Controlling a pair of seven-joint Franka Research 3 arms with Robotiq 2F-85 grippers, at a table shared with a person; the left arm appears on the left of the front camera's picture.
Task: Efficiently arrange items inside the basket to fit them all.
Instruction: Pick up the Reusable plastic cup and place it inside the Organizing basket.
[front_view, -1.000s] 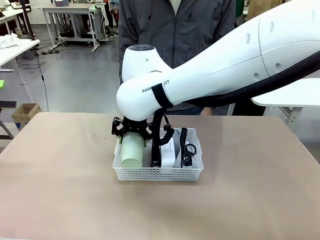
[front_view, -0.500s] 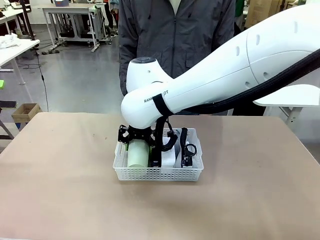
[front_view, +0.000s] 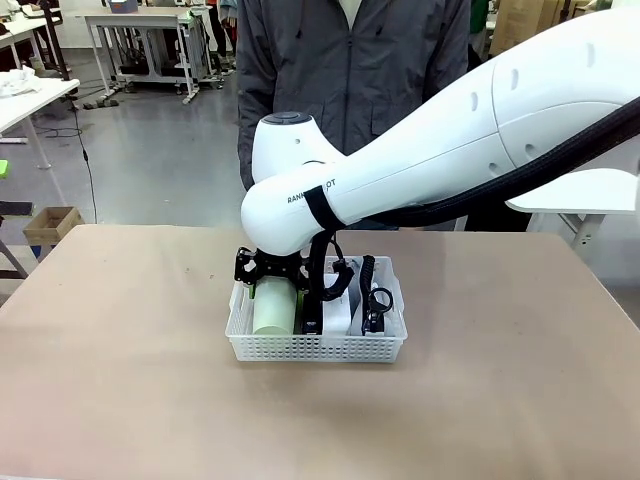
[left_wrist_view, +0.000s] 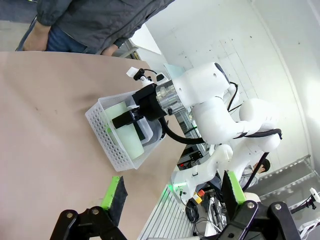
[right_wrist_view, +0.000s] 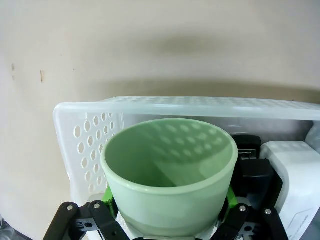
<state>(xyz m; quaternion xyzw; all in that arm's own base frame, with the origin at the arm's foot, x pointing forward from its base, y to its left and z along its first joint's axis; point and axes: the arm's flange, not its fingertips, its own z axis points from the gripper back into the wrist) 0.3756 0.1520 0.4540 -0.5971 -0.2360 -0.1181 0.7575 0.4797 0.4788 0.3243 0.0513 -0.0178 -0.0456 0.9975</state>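
The white basket sits mid-table. My right gripper has come across from the right and is shut on the pale green cup, held low in the basket's left end. In the right wrist view the cup is clamped between the green pads, its open mouth in view, inside the basket wall. Beside it lie the black stapler, the white box and the pouch with its black strap. My left gripper is open and holds nothing, well away from the basket.
A person in a grey jacket stands at the far edge, right behind the basket. The tan table is bare around the basket. Other tables and a cardboard box are off to the far left.
My right gripper has lowered the cup a little further down into the basket's left end. Little has moved in the last half second.
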